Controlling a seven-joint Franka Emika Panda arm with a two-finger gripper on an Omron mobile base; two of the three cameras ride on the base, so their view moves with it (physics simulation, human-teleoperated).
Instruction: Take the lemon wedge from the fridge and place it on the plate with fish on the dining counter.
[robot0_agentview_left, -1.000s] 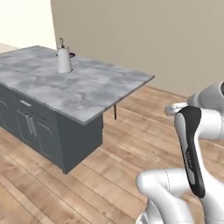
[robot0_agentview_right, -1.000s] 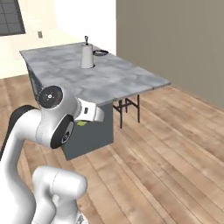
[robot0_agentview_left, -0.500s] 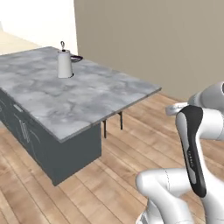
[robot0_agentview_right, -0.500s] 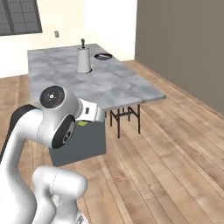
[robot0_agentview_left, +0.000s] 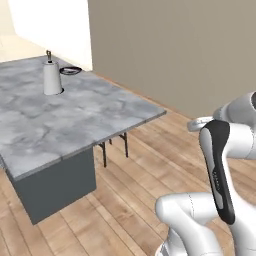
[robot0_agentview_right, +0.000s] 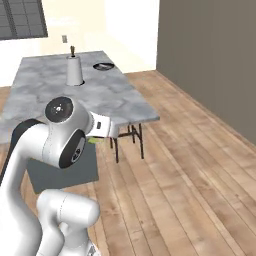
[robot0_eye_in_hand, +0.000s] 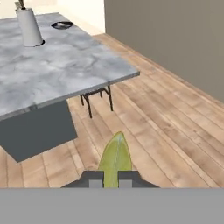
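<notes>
Gripper (robot0_eye_in_hand: 110, 180) was clamped on the lemon wedge (robot0_eye_in_hand: 115, 158), whose yellow-green sliver stood up between the two dark finger tips at 6 o'clock in the hand view; in the right base view a small patch of the same yellow-green showed just beneath the hand at about 9 o'clock. So the pick from the fridge looked finished, and the carry was the step in hand. What remained, by my judgement, was the larger share: closing in on the dining counter (robot0_agentview_left: 75, 120), bringing the wedge over the plate and letting it go. That marbled counter lay toward 10 o'clock in the left base view, well apart from the arm, with bare wooden floor (robot0_agentview_left: 150, 180) between. On its top a pale upright cylinder with a dark tip, perhaps a paper-towel stand (robot0_agentview_left: 52, 78), stood near the far end, and just beyond it, toward 1 o'clock, lay a small dark round dish (robot0_agentview_right: 103, 66), probably the plate, though too small to tell whether it held fish. Black stool legs (robot0_eye_in_hand: 96, 99) showed under the counter's near corner. No brand, label or writing could be read anywhere; the counter and the walls were plain, and the small lettering on the arm's black strip was too blurred.
</notes>
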